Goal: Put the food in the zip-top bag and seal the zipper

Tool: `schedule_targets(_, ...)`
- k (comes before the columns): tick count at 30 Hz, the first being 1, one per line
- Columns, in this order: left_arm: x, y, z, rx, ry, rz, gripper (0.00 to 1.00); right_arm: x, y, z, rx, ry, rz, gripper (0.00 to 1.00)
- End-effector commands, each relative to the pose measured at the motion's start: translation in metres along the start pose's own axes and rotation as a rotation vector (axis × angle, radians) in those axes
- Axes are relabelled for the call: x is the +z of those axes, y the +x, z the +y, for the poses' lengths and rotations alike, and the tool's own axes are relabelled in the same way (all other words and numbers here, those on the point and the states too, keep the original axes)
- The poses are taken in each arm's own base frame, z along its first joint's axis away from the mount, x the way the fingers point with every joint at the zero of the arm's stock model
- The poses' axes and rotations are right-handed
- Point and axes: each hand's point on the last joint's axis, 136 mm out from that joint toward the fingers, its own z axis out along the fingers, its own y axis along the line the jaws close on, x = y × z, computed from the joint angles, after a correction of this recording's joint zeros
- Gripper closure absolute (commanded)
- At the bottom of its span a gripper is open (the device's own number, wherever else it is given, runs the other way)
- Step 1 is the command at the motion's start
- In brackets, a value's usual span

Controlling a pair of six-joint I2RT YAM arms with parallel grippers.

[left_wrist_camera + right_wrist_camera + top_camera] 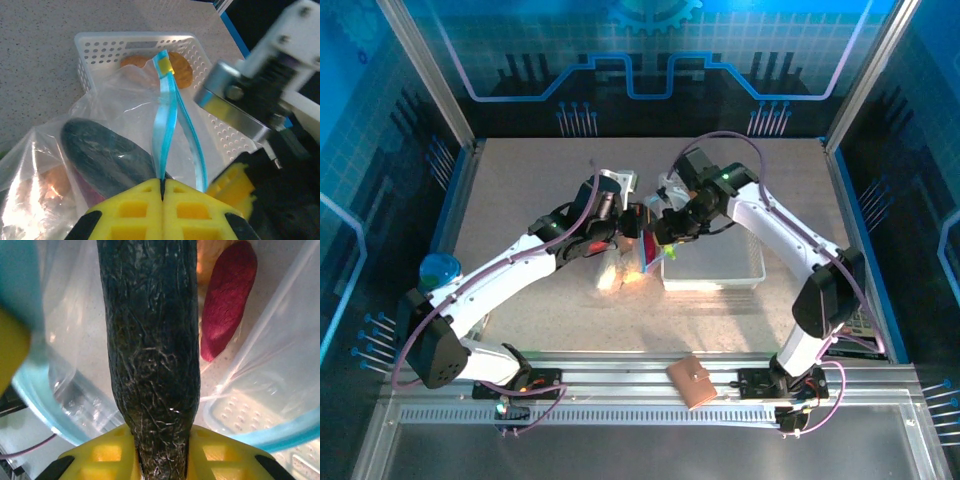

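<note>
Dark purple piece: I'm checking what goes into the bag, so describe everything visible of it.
The dark purple piece is long, nearly black, with a rough, fibrous-looking skin. Its near end sits pinched between the right gripper's yellow fingers; the rest reaches into the clear zip-top bag, beside a red piece lying inside.

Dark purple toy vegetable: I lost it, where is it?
The dark purple vegetable is centre of the right wrist view, in the right gripper, reaching into the clear plastic bag beside a red toy piece.

light: bright, even | glare: zip-top bag (120, 110) | blur: wrist-view foregrounds soft
</note>
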Motion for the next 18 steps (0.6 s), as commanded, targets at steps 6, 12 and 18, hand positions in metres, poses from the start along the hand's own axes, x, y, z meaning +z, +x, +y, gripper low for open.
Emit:
schedule_targets(6, -0.007, -0.015, -0.015, 0.02, 0.043, -0.04, 1.0, 0.023, -0.031, -0.003, 0.043, 0.012, -0.057, 0.71)
schedule_targets(12, -0.013, -0.018, -0.014, 0.018, 0.034, -0.05, 0.98, 0.029, -0.032, 0.0, 0.044, -0.007, -0.046, 0.54)
schedule_targets(18, -0.016, -0.019, -0.013, 0.019, 0.03, -0.056, 0.98, 0.024, -0.028, 0.002, 0.021, -0.008, -0.056, 0.47)
